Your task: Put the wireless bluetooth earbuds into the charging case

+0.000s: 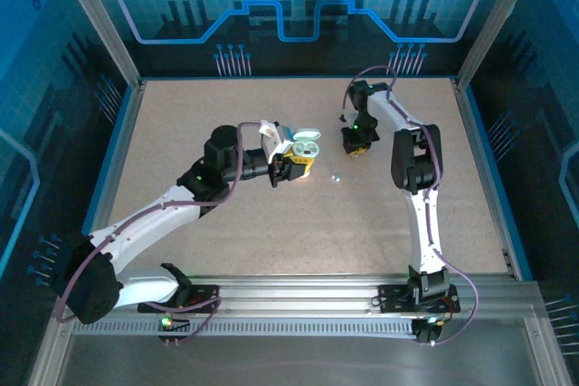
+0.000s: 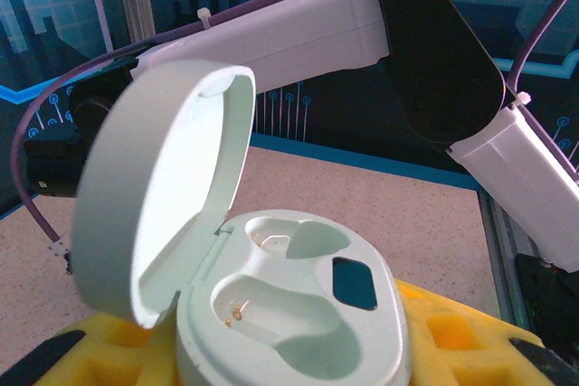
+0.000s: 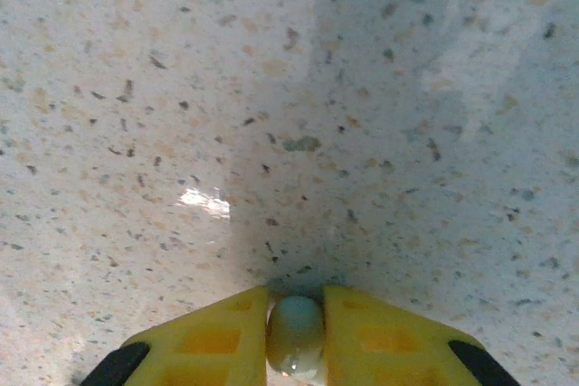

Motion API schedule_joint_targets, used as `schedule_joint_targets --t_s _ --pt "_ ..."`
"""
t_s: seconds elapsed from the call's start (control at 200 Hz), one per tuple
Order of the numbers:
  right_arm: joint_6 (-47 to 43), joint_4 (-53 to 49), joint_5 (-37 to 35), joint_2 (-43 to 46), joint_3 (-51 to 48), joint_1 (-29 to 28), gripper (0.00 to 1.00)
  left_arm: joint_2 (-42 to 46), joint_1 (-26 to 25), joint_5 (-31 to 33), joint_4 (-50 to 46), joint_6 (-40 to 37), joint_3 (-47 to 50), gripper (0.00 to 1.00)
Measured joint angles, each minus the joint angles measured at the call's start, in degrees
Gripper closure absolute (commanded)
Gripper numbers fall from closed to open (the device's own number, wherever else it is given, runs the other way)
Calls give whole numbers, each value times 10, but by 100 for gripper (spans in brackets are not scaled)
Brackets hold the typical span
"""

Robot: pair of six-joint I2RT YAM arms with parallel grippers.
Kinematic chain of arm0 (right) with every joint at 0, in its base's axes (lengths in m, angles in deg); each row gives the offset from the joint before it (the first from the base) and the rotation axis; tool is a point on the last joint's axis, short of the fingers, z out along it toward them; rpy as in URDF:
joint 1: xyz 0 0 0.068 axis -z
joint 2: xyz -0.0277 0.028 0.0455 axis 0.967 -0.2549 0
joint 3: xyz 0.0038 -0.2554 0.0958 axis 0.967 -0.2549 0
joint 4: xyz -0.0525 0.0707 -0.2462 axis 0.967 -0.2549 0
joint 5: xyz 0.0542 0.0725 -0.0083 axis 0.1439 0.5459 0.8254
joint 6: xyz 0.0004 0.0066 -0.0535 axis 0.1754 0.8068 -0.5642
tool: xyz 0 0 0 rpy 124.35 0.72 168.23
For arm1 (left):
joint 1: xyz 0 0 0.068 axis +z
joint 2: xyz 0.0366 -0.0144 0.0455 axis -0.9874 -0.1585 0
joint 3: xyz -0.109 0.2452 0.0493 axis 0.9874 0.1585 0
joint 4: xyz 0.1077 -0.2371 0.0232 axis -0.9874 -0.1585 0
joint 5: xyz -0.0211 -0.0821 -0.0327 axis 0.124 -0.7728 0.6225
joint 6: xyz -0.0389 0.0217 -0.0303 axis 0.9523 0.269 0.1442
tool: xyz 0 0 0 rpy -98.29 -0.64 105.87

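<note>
On the worktop (image 1: 271, 223), nearest to the bases, a small pale speck (image 1: 335, 178) is seen. Whether it belongs to the task cannot be told. A little further, the case (image 2: 298, 332) is gripped by the closed left jaws. Its lid (image 2: 163, 214) is stood open and both wells (image 2: 262, 309) are seen empty. Furthest, one earbud (image 3: 295, 332) is pinched between the closed right jaws, low at the worktop and well apart from the case.

Several things could go wrong from here. The earbud is glossy and rounded and is held only at the very tips, so it may be squeezed out and lost during the carry. It may be brought in the wrong orientation, since each well is shaped for one piece. It would then be left lying across the rim. The lid may be struck if the approach is made from its side. If the earbud is pressed down hard, the case may be turned or pushed out of the left jaws.
</note>
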Motion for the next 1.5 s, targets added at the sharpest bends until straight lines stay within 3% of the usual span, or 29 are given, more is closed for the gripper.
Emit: schedule_joint_targets --t_s 0.195,0.33,0.505,0.66,0.911,1.196,1.501 --pt "9 16 38 10 -11 0 83 0 0 0 0 0 0 73" --pt "26 43 95 81 -79 0 84 0 0 0 0 0 0 73" --pt "84 125 237 268 -214 5 84 0 1 14 0 -4 1 74" --pt "189 250 398 429 -334 20 85 9 13 22 -1 -6 13 74" --pt "390 441 569 526 -440 24 84 24 42 30 5 -7 26 74" --pt "575 598 652 581 -466 16 84 23 42 12 43 -20 38 73" --pt "654 664 673 591 -466 -19 84 18 36 -5 86 -35 42 73"
